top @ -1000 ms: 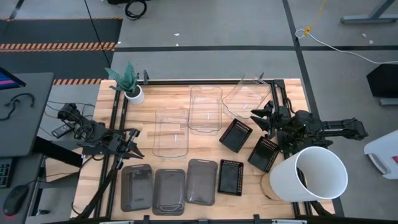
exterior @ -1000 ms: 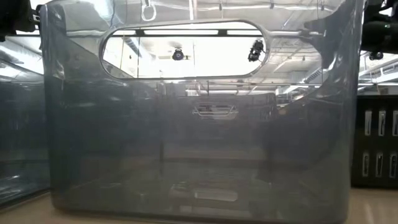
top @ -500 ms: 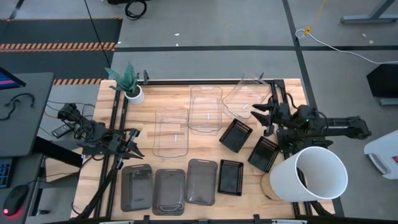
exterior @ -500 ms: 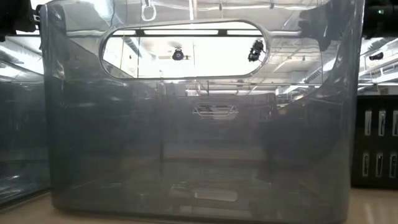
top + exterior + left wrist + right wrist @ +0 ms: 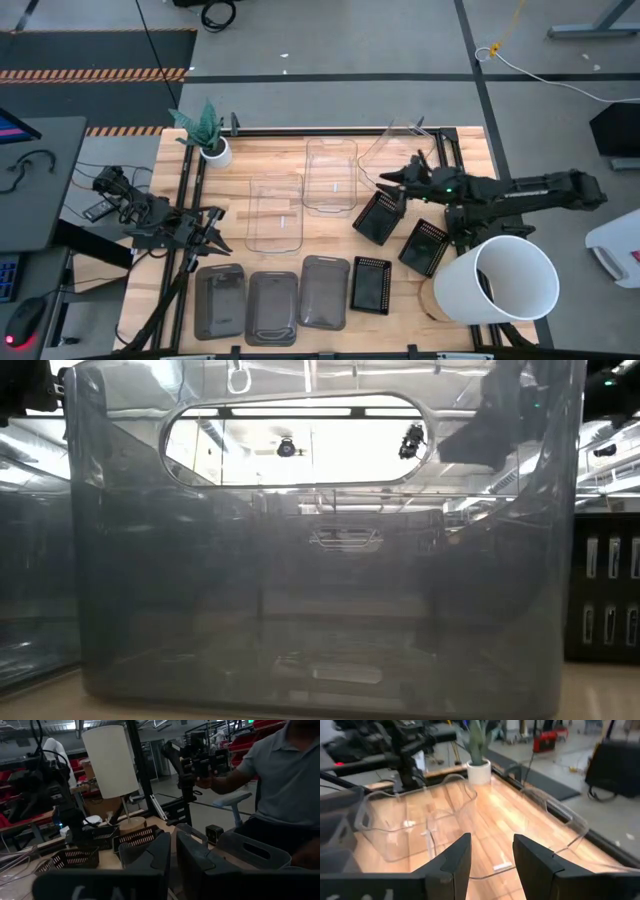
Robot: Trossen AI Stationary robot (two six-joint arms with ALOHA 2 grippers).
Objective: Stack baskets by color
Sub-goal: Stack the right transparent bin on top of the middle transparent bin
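The right gripper (image 5: pixel 385 177), jaws open and empty, is held over the tilted clear bin (image 5: pixel 395 152) at the tabletop's far right corner; its rim should be straddled squarely before closing; the left gripper (image 5: pixel 215 238), nearly shut, is parked by the left edge

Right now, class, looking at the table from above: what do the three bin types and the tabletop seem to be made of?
Clear bins: likely glossy transparent plastic; the wood grain shows through.
Smoky grey bins: probably tinted translucent plastic; the low view shows ceiling lights through one.
Black baskets: perforated mesh, metal or plastic, cannot tell; the walls show a grid of holes.
Tabletop: pale wood planks, smooth finish.
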